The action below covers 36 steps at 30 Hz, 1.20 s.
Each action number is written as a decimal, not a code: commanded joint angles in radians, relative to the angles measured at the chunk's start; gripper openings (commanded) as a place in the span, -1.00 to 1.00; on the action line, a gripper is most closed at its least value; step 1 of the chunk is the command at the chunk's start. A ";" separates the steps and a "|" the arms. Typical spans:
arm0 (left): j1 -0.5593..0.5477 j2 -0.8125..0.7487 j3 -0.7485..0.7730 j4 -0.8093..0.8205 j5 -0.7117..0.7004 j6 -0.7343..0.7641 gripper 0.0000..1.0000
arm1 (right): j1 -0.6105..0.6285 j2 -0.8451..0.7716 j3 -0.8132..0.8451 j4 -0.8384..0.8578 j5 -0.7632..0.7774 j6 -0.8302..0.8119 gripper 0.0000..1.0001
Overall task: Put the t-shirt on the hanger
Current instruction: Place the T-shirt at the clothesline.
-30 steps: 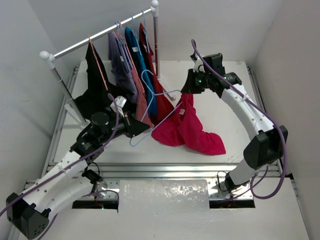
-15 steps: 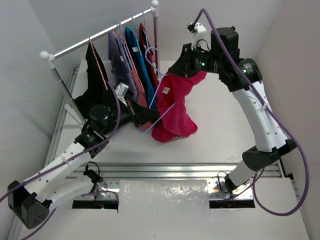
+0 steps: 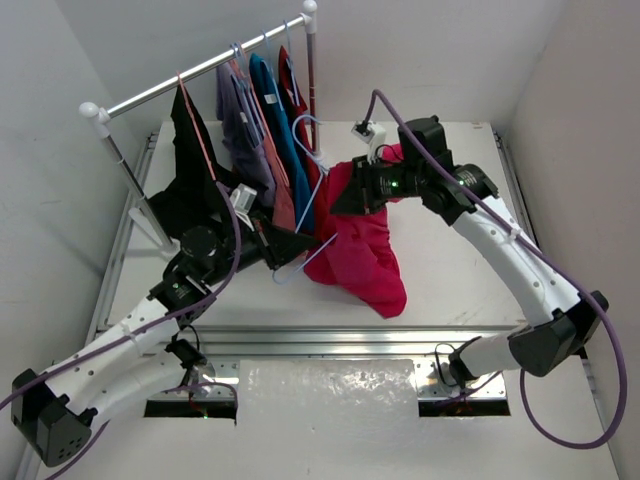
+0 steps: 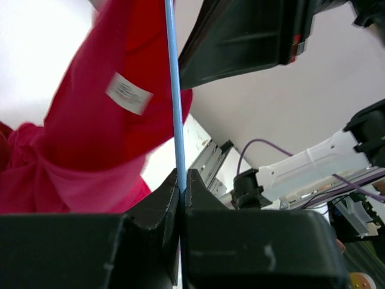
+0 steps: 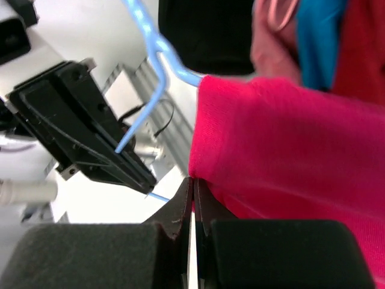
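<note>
The magenta t-shirt [image 3: 360, 245] hangs in the air at mid-table, draped over one arm of the pale blue hanger [image 3: 305, 190]. My left gripper [image 3: 300, 245] is shut on the hanger's lower wire [image 4: 175, 120] and holds it upright. My right gripper [image 3: 345, 200] is shut on the t-shirt's edge [image 5: 283, 162] near the hanger's neck [image 5: 157, 57]. The white neck label [image 4: 128, 93] shows in the left wrist view. The hanger's far arm is hidden inside the fabric.
A white clothes rack [image 3: 200, 72] stands at the back left with a black [image 3: 190, 160] shirt on a pink-orange hanger and purple, teal [image 3: 275, 110] and red shirts on blue hangers, close behind the blue hanger. The rack's right post [image 3: 312, 70] rises beside the hook. A metal rail [image 3: 330, 340] runs along the table's near edge.
My right gripper has come up and toward the left with the t-shirt, pulling it further over the hanger. The left gripper has tilted the hanger slightly; the shirt's hem now hangs lower.
</note>
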 commanded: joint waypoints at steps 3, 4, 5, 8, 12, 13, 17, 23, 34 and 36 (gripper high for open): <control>-0.026 0.006 -0.078 0.233 0.004 -0.010 -1.00 | 0.022 -0.039 -0.029 0.105 -0.047 -0.023 -0.97; -0.027 0.006 -0.121 0.252 0.001 -0.012 -1.00 | 0.021 -0.042 -0.034 0.102 -0.040 -0.031 -0.95; -0.029 0.003 -0.142 0.271 -0.001 -0.016 -1.00 | 0.022 -0.043 -0.048 0.096 -0.040 -0.037 -0.89; -0.033 -0.009 -0.211 0.328 0.001 -0.016 -1.00 | 0.022 -0.060 -0.099 0.090 0.003 -0.077 -0.47; -0.038 -0.064 -0.264 0.333 -0.014 0.001 -1.00 | 0.019 -0.109 -0.166 0.090 0.160 -0.154 -0.20; -0.038 -0.089 -0.280 0.335 -0.018 0.010 -1.00 | 0.016 -0.114 -0.172 0.086 0.216 -0.169 -0.17; -0.038 -0.121 -0.299 0.321 -0.027 0.022 -1.00 | 0.009 -0.167 -0.225 0.152 0.362 -0.278 0.16; -0.038 -0.119 -0.304 0.305 -0.019 0.031 -1.00 | 0.007 -0.201 -0.331 0.298 0.453 -0.577 0.43; -0.038 -0.121 -0.258 0.204 -0.042 0.074 -1.00 | 0.009 -0.312 -0.446 0.442 0.342 -0.761 0.87; -0.038 -0.119 -0.238 0.164 -0.048 0.085 -1.00 | 0.009 -0.326 -0.468 0.473 0.339 -0.797 0.80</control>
